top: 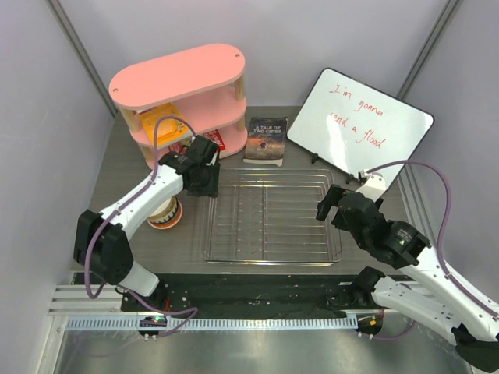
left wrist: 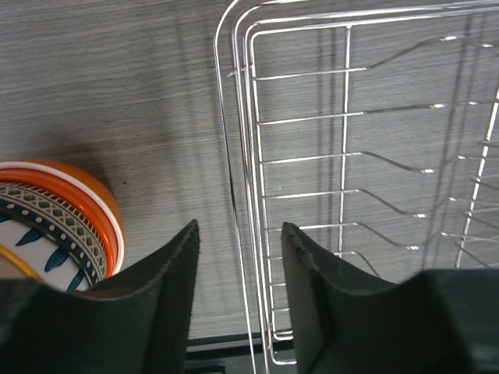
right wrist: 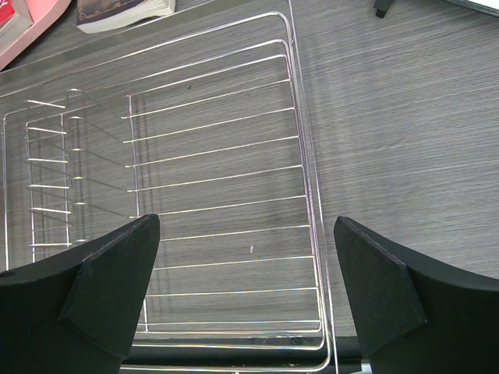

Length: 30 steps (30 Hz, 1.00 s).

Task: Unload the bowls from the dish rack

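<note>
The silver wire dish rack [top: 273, 261] lies in the middle of the table with no bowl in it. A stack of bowls [top: 165, 214] stands on the table just left of the rack. An orange bowl [left wrist: 105, 210] is the outer one, and a blue-patterned rim sits inside it. The other bowls in the stack are hidden. My left gripper [top: 205, 187] is open and empty above the rack's left rim [left wrist: 243, 156], with the stack to its left. My right gripper [top: 329, 204] is wide open and empty above the rack's right side [right wrist: 306, 156].
A pink oval shelf unit [top: 179, 78] stands at the back left. A book [top: 266, 139] lies behind the rack, and a whiteboard [top: 360, 125] leans at the back right. The table's dark front edge runs just below the rack.
</note>
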Motion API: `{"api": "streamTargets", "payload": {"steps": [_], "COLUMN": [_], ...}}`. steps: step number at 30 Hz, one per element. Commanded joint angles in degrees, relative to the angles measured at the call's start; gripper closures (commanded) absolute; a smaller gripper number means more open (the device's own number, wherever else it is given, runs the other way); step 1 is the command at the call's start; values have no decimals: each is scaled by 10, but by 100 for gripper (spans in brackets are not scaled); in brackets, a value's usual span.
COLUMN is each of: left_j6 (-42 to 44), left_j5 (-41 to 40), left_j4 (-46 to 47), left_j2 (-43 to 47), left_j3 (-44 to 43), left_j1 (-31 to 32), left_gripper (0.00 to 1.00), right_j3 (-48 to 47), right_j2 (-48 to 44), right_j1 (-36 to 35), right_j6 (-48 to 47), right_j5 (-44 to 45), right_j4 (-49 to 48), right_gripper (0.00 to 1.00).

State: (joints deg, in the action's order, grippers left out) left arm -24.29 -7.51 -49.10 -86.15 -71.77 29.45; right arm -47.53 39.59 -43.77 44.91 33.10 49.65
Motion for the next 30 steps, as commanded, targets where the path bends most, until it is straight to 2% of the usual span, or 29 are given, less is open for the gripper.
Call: {"api": "streamTargets", "payload": {"steps": [1, 9, 13, 14, 18, 25, 30], "left_j6": [5, -5, -11, -12, -15, -31, -52], "left_j5": [-22, -33, -50, -64, -102, -158, -163], "left_j4": [30, 33, 30, 27, 19, -7, -2], "left_j2": [-9, -26, -46, -48, -55, -78, -80], "left_j3": [10, 37, 30, 26, 13, -15, -6], "left_j1": [-2, -1, -1, -1, -1, -3, -8], "left_gripper": [57, 69, 81, 89, 99, 100, 100], "right_j3": [3, 12, 14, 15, 21, 19, 22], "right_j2": [0, 4, -2, -4, -8, -10, -13], "right_j1": [-2, -2, -3, -2, -2, -2, -2], "right_j6": [-4, -2, -3, -4, -3, -6, -7], "right_j5": [9, 7, 11, 13, 13, 15, 19], "right_j4": [-18, -24, -25, -24, -24, -23, -22], "right_gripper": [0, 0, 0, 0, 0, 0, 0]}}
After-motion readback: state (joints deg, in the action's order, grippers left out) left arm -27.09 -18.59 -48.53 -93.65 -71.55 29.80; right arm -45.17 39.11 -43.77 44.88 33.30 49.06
